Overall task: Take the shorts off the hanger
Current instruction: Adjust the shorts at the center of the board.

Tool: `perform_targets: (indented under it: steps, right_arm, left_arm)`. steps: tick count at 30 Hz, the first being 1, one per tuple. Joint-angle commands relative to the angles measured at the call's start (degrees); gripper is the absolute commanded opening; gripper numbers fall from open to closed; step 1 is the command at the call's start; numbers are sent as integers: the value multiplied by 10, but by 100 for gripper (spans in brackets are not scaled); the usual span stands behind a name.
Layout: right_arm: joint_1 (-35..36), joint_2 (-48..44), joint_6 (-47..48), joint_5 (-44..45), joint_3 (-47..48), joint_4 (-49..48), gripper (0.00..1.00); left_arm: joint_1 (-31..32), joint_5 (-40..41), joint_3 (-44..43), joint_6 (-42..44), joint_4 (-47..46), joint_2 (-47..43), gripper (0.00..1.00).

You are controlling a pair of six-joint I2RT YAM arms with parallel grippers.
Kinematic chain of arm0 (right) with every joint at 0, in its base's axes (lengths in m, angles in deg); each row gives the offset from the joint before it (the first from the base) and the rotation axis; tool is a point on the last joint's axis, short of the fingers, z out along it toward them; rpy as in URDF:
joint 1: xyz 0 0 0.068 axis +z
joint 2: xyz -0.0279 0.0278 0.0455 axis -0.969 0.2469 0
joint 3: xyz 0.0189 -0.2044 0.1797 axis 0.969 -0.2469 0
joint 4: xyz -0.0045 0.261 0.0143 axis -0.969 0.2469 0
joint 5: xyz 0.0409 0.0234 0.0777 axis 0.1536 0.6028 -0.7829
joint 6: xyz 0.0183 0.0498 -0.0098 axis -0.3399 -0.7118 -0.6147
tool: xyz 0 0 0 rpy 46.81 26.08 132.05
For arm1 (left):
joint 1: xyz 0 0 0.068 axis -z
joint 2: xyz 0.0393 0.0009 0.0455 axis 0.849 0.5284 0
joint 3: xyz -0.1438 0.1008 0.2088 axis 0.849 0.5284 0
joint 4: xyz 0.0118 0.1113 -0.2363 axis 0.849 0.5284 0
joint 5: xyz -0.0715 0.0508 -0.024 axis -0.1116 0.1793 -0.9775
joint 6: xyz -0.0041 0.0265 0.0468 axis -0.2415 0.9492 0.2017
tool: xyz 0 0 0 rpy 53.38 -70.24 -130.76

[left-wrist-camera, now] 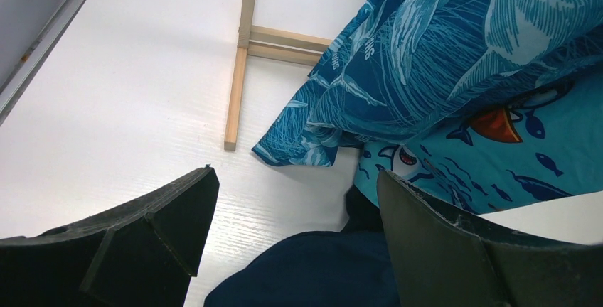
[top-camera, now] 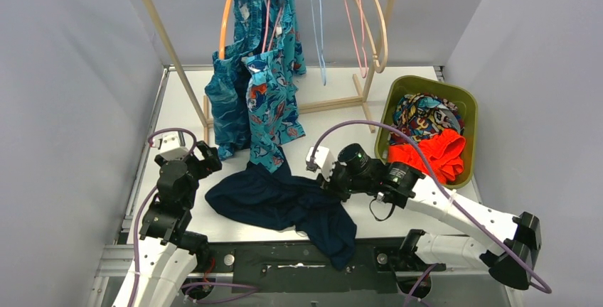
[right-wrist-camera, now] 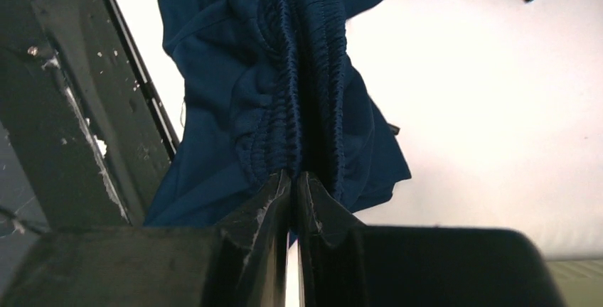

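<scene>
The navy shorts (top-camera: 277,200) lie on the table below the rack, their long axis running far-left to near-right, and one end droops over the near edge. The right arm reaches low to the left, and the right gripper (right-wrist-camera: 294,178) pinches their gathered waistband. The left arm stands folded, and the left gripper (left-wrist-camera: 295,179) gapes wide beside the hanging teal leaf-print shorts (left-wrist-camera: 441,44), whose lettering is unreadable.

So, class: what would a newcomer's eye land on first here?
Leaf-print shorts and cartoon-print shorts hang on the rack at the back. Navy shorts lie on the table in front, their waistband pinched in the right claw. A green bin at right holds orange-red shorts.
</scene>
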Motion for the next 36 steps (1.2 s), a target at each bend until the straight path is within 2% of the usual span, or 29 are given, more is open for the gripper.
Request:
perform_targets:
  steps: [1, 5, 6, 9, 11, 14, 15, 16, 19, 23, 29, 33, 36]
  right_arm:
    - [2, -3, -28, -35, -2, 7, 11]
    - [11, 53, -37, -95, 36, 4, 25]
    - [16, 68, -38, -91, 46, -3, 36]
    - [23, 107, -38, -58, 68, -49, 52]
    - [23, 129, -49, -6, 67, -108, 70]
    - [24, 167, -66, 22, 68, -191, 77]
    - [24, 182, -72, 23, 69, -210, 83]
    - [25, 200, -84, 23, 73, -221, 95]
    - [31, 259, -101, 5, 98, -212, 100]
    - [39, 322, -105, 28, 113, -214, 99]
    - [41, 366, -111, -1, 103, -229, 98]
    - [44, 390, -124, 34, 99, -220, 98]
    - [50, 400, -115, 25, 73, -231, 98]
  left_arm:
    - [-6, 0, -9, 0, -22, -2, 83]
    - [-6, -2, -10, 0, -22, -2, 83]
    - [-6, -2, -10, 0, -23, -3, 83]
    - [-6, -3, -10, 1, -23, -4, 83]
    - [-7, -3, -10, 1, -23, -3, 83]
    - [-7, -3, -10, 1, -23, -4, 83]
    - [-7, -3, -10, 1, -23, -4, 83]
    - [-7, -3, -10, 1, -22, -4, 83]
    - [-7, -3, -9, 1, -22, -5, 83]
    - [-8, -1, -9, 1, -23, -2, 83]
    - [-8, -1, -9, 1, -21, -1, 83]
    - [-8, -2, -9, 1, -22, 1, 83]
    - [-8, -5, -9, 1, -23, 2, 83]
